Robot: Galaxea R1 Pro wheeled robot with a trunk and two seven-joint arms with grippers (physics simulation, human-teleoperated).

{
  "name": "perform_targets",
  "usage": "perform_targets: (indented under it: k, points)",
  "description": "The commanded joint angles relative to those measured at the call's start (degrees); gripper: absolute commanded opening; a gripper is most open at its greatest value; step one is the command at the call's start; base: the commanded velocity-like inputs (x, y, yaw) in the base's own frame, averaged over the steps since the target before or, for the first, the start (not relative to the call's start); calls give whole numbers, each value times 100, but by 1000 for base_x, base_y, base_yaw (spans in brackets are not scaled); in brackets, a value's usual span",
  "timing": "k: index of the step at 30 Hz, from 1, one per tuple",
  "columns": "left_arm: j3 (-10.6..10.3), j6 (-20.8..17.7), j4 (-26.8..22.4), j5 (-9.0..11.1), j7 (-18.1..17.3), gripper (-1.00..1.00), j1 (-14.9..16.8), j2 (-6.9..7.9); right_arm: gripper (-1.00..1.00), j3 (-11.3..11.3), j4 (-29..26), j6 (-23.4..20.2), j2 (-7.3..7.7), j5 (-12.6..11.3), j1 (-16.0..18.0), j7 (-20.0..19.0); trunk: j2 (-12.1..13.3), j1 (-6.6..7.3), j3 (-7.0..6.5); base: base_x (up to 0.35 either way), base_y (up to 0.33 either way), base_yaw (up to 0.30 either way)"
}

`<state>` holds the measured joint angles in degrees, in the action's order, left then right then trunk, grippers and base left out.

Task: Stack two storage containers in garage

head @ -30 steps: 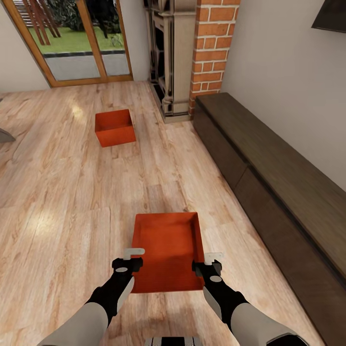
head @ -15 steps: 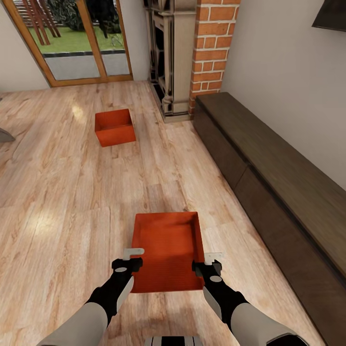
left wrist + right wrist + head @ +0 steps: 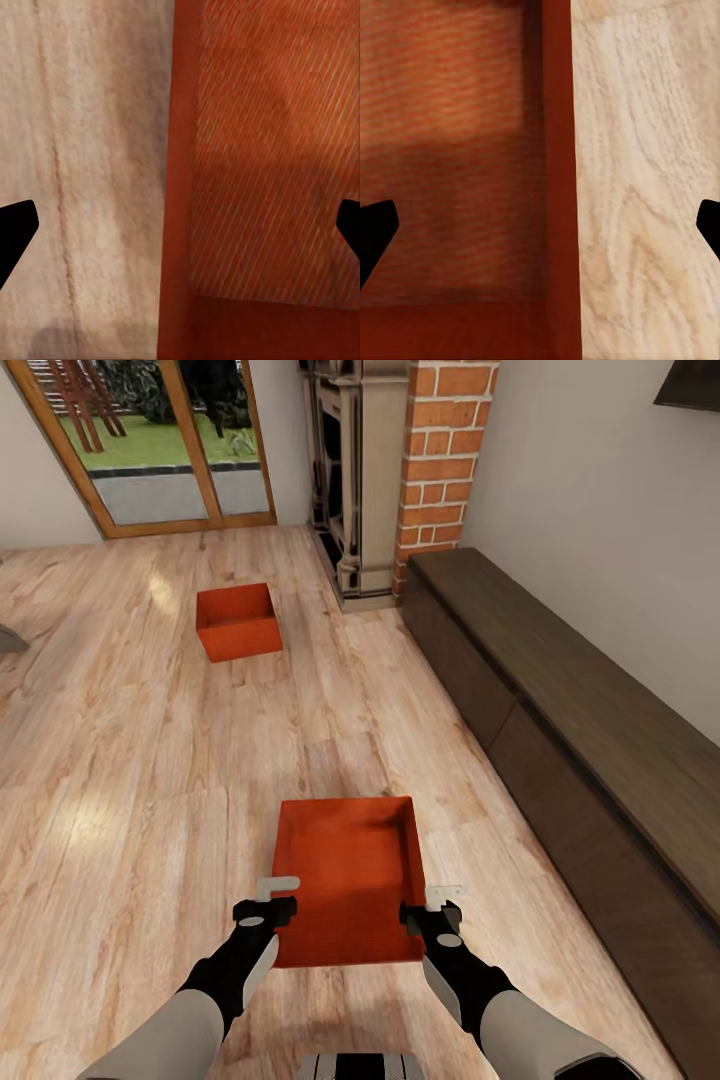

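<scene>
With both sets of fingers spread open astride the side walls of the near storage container [image 3: 350, 880] on the wood-plank floor [image 3: 130, 780], lower left gripper [image 3: 268, 898] and right gripper [image 3: 436, 906] evenly, then close both together.

No readable text, label, brand, number or sign is being shown on any surface in these views.
</scene>
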<state>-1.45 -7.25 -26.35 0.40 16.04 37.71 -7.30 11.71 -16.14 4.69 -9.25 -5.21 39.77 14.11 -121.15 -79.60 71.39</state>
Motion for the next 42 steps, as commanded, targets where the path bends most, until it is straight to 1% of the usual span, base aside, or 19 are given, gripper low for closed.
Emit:
perform_targets:
  k: [1, 6, 9, 12, 17, 20, 26, 29, 42]
  points:
    - [-15, -37, -11, 4, 28, 100, 0, 1, 100, 47, 6, 23, 2, -54, 4, 31, -43, -22, 22, 0, 0, 0]
    - [-14, -39, -11, 4, 26, 100, 0, 1, 100, 52, 6, 24, 8, -46, 4, 27, -243, -132, 112, 0, 0, 0]
    - [-14, -38, -12, 4, 23, 100, 0, 1, 100, 57, 6, 23, 33, -40, 4, 24, -243, -132, 112, 0, 0, 0]
    - [-14, -36, -15, 4, 27, 100, 0, 1, 100, 68, 6, 22, 140, -41, 4, 18, -243, -132, 112, 0, 0, 0]
    - [-13, -37, -19, 4, 29, 100, 0, 4, 100, 80, 6, 17, 218, -35, 4, 14, -243, -132, 112, 0, 0, 0]
    - [-13, -37, -19, 4, 29, 100, 0, 7, 100, 83, 6, 16, 225, -30, 4, 14, -243, -132, 112, 0, 0, 0]
    - [-13, -33, -20, 4, 30, 100, 2, 9, 100, 67, 6, 21, 225, 271, 4, 13, -243, -132, 112, 0, 0, 0]
    - [-13, -32, -16, 2, 29, 100, 1, 9, 100, 57, 6, 22, 221, 318, 4, 13, -243, -132, 112, 0, 0, 0]
    - [-13, -34, -11, -5, 30, 100, 0, 9, 100, 36, 6, 38, 185, 320, 4, 13, -243, -132, 112, 0, 0, 0]
